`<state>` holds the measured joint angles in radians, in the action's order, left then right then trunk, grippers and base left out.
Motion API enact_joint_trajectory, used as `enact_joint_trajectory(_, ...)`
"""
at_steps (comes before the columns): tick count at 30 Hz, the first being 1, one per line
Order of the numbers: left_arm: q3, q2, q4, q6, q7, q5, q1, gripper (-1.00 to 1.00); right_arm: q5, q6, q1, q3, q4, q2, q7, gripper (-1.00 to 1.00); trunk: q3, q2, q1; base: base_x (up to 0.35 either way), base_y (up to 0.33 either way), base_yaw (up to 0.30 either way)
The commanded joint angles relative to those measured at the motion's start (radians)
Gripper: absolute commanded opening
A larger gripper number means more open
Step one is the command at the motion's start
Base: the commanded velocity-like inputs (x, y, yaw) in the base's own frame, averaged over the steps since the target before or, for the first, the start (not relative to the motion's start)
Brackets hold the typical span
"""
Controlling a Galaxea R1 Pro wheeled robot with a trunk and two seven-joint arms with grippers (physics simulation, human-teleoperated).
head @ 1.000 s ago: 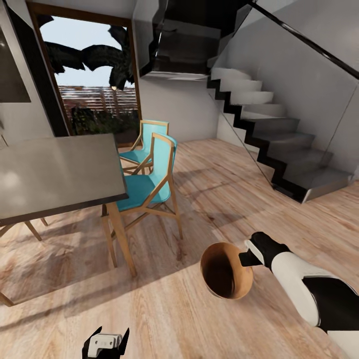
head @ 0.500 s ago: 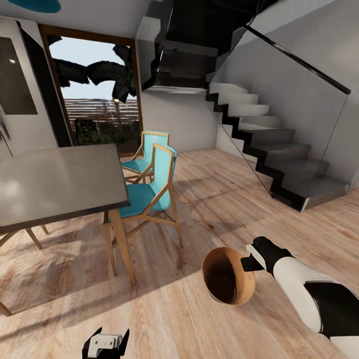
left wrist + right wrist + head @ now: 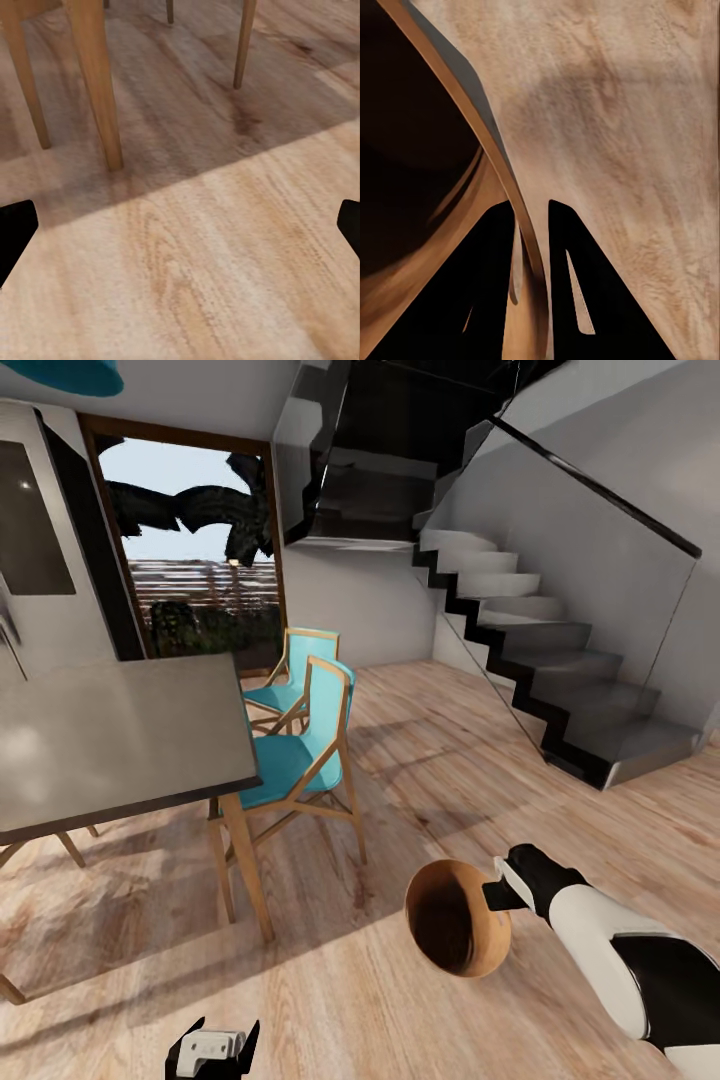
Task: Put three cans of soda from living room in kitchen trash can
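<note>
The tash can (image 3: 455, 928) is a round bin with a coppery brown inside, held tilted above the wood floor at the lower right of the head view. My right gripper (image 3: 497, 895) is shut on its rim, one finger inside and one outside. In the right wrist view the rim (image 3: 461, 101) runs down between the two black fingers of the right gripper (image 3: 531, 217). My left gripper (image 3: 212, 1050) hangs low at the bottom edge, open and empty; its tips stand wide apart over bare floor in the left wrist view (image 3: 181, 225). The three can of soda are out of view.
A grey table (image 3: 120, 730) on wooden legs stands at the left, with two teal chairs (image 3: 295, 745) beside it. A dark staircase (image 3: 560, 660) with a glass rail climbs at the right. A glass door (image 3: 190, 560) lies behind. Open plank floor runs ahead between chairs and stairs.
The whole head view has shifted a little, with the table, chairs and stairs sliding down the picture, so the camera moved. The bin stays in my right gripper.
</note>
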<state>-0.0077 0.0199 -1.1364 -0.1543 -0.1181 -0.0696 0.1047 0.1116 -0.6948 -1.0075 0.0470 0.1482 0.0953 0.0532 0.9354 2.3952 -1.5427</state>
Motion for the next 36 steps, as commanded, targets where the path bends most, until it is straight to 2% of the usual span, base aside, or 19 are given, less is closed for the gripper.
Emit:
enact_joint_trajectory(1, 0.000, 0.000, 0.000, 0.000, 0.000, 0.000, 0.000, 1.00, -0.012, 0.016, 0.005, -0.006, -0.001, 0.000, 0.004, -1.00, -0.003, -0.007, 0.004, 0.000, 0.000, 0.000)
enact_joint_trajectory(29, 0.000, 0.000, 0.005, 0.029, 0.000, 0.002, -0.004, 1.00, -0.013, 0.084, 0.076, -0.006, -0.001, 0.000, 0.005, -1.00, -0.091, -0.203, 0.111, 0.000, 0.000, 0.000)
enact_joint_trajectory(36, 0.000, 0.000, 0.006, 0.036, 0.000, 0.002, -0.005, 1.00, -0.013, 0.136, 0.091, -0.005, -0.002, 0.007, 0.011, -1.00, -0.113, -0.252, 0.138, 0.000, 0.000, 0.000)
